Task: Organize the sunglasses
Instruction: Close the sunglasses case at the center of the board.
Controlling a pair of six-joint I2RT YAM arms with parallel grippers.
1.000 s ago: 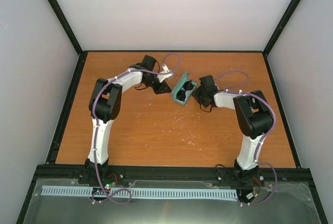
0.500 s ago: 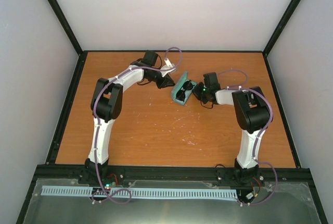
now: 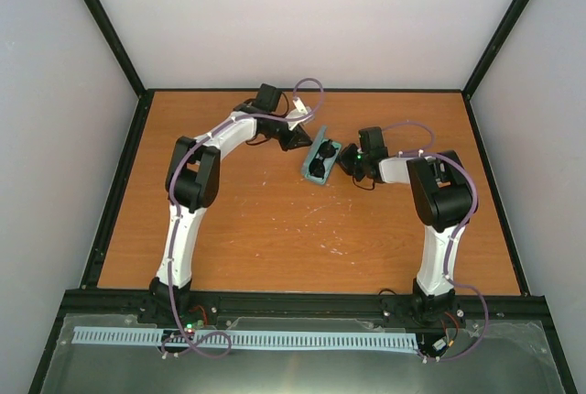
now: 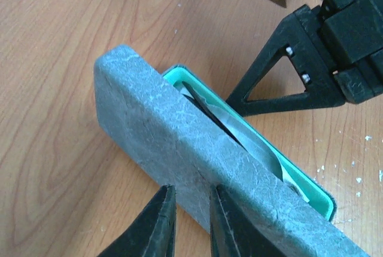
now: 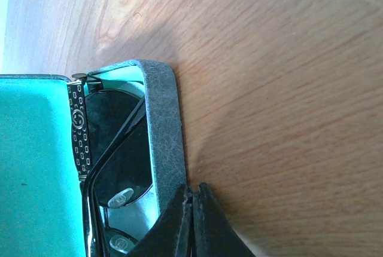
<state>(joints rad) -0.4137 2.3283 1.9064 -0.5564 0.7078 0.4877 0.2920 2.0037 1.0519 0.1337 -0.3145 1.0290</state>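
Inside grey case [image 5: 166, 131], black sunglasses [image 5: 122, 161]

Near surface [image 3: 275, 229]: bare wood, wide passage, nothing in the way
Case [image 3: 320, 158] left side: barred by left fingers [image 4: 155, 228] at the raised lid [image 4: 179, 161]
Case right side: barred by right fingers [image 5: 179, 233] against its outer side
Far edge: narrow strip before back wall [image 3: 302, 18]

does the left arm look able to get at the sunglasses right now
Probably not: the left claw faces the grey outside of the case lid, which screens the sunglasses inside.
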